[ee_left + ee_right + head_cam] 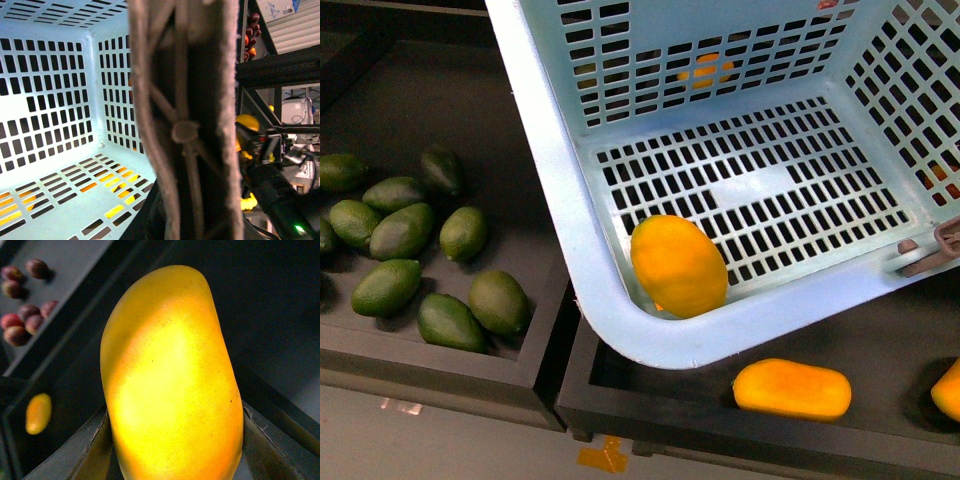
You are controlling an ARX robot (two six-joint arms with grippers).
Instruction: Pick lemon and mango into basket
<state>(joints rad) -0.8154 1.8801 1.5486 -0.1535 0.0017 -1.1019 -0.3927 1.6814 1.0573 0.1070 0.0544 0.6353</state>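
The light teal basket [570, 190] hangs tilted, close to the front camera. A yellow oval fruit, the lemon [678, 265], lies in its near lower corner. My left gripper [187, 215] is shut on the basket's brownish-mauve handle [185, 130], which fills the left wrist view beside the slotted basket wall [55, 100]. My right gripper [172, 450] is shut on a large orange-yellow mango [170, 380], with a finger [92, 450] on each side. Neither gripper shows in the front view.
Several dark green oval fruits [410, 250] lie in a black tray [450, 365] at the left. Two more mangoes [792, 389] lie in the black tray under the basket. The right wrist view shows another mango [38, 413] and several red fruits [20, 315] in trays below.
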